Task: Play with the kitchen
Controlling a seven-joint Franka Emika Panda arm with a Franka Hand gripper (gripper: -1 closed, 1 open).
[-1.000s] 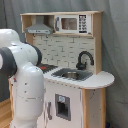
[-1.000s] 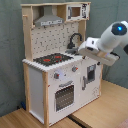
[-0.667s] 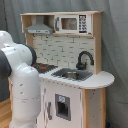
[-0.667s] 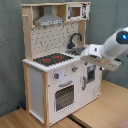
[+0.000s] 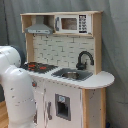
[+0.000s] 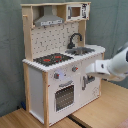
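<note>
Since a second ago, the white robot arm (image 6: 114, 64) has drawn back toward the second exterior view's right, so less of it crosses the front of the white and light-wood toy kitchen (image 6: 52, 95).

In the first exterior view, the kitchen (image 5: 75, 100) stands against a grey curtain (image 5: 116, 45), with its grey hood (image 5: 39, 28) over the red-ringed stovetop (image 5: 39, 66) and its black faucet (image 5: 84, 59) behind the sink (image 5: 72, 74). The arm's white bulk (image 5: 17, 92) fills the first exterior view's lower left.

In the second exterior view, the kitchen rests on a wooden table (image 6: 95, 117). The gripper (image 6: 90, 80) hangs near the front panel, by the cabinet door to the right of the oven; I cannot tell whether its pincer is apart or together.
</note>
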